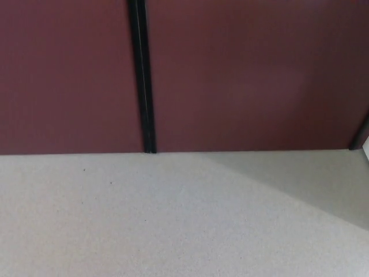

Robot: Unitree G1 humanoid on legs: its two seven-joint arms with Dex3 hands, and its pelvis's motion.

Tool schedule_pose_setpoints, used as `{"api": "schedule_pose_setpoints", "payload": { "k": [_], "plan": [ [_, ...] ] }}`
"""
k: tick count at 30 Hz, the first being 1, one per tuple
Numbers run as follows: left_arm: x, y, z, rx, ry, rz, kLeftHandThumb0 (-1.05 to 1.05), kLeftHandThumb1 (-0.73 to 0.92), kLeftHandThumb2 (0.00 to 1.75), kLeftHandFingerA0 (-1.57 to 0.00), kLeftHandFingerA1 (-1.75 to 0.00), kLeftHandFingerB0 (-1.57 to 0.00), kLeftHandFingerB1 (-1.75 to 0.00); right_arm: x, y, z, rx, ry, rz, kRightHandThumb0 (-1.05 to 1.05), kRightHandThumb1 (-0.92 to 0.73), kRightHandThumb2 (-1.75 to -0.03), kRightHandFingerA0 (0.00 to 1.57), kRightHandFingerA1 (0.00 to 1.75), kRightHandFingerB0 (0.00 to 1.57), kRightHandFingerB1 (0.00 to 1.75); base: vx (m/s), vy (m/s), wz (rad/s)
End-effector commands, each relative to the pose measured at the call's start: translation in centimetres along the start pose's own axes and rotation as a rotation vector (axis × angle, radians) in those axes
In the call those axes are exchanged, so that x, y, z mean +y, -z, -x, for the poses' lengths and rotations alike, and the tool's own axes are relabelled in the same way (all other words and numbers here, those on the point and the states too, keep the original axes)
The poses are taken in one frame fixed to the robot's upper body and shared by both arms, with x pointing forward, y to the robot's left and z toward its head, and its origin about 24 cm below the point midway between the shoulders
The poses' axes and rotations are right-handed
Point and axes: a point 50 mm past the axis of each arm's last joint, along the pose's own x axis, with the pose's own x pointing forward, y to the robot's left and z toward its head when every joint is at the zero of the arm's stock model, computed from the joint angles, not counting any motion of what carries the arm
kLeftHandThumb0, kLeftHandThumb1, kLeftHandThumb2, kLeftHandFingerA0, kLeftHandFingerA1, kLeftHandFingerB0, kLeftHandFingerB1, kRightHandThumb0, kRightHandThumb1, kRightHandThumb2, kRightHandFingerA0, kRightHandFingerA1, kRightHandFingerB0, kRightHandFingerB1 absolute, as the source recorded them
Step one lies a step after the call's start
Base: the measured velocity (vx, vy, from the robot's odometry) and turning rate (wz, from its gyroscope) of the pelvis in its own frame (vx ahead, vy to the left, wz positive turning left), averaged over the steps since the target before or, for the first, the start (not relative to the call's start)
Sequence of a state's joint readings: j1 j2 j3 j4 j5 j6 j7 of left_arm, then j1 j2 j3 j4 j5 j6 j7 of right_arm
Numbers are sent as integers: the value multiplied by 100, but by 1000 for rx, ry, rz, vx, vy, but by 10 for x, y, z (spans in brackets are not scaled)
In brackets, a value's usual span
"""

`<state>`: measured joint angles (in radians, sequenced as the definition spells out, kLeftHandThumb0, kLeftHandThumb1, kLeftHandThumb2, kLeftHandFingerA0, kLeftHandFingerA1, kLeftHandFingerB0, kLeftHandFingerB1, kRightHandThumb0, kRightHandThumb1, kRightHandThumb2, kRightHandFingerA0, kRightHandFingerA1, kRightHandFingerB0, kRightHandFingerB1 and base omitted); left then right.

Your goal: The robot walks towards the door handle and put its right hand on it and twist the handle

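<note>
Two dark red door panels fill the upper half of the head view: a left panel and a right panel. A black vertical seam divides them and runs down to the floor. No door handle shows in this frame. Neither of my hands nor any part of my arms is in view.
Pale speckled carpet covers the lower half, meeting the doors along a straight line. A soft shadow darkens the carpet at the right. A black frame edge and a sliver of white wall stand at the far right.
</note>
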<state>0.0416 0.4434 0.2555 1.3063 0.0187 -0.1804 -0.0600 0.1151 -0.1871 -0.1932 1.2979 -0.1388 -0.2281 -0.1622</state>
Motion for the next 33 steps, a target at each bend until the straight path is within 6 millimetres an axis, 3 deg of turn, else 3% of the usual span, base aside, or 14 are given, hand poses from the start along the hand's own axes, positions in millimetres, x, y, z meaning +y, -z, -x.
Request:
{"api": "schedule_pose_setpoints", "payload": {
  "k": [1,33],
  "plan": [
    [2,0,1,-20,10,7,7,32,103,-56,-83,-50,-73,-1,2,1,-9,18,-23,-20,-52,-55,82,47,68,44,0,0,0],
    [4,1,1,-4,34,-18,3,33,100,-58,-84,-48,-72,2,6,1,24,-1,-10,-21,-52,-56,86,48,69,44,12,-10,0]
  ]
}}
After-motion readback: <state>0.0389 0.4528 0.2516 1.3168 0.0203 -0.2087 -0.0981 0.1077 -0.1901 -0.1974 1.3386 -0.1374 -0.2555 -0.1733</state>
